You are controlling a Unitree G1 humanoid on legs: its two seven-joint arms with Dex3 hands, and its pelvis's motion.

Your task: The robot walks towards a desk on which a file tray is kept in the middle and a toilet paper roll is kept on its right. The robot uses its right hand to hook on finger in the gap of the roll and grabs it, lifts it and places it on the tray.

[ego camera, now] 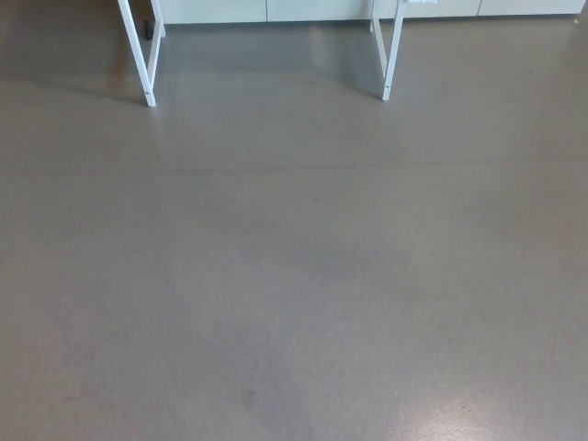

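The head view shows only grey floor (pixel 294 276) and, at the top, the lower parts of a desk's white legs: one pair at the left (pixel 144 64) and one at the right (pixel 390 60). The desk top, the file tray and the toilet paper roll lie above the picture's edge and are hidden. Neither hand shows, nor any part of an arm.
Behind the desk legs a pale wall base or cabinet front (pixel 276 9) runs along the top edge. A faint seam (pixel 303 168) crosses the floor. A bright reflection (pixel 459 413) lies at the bottom right.
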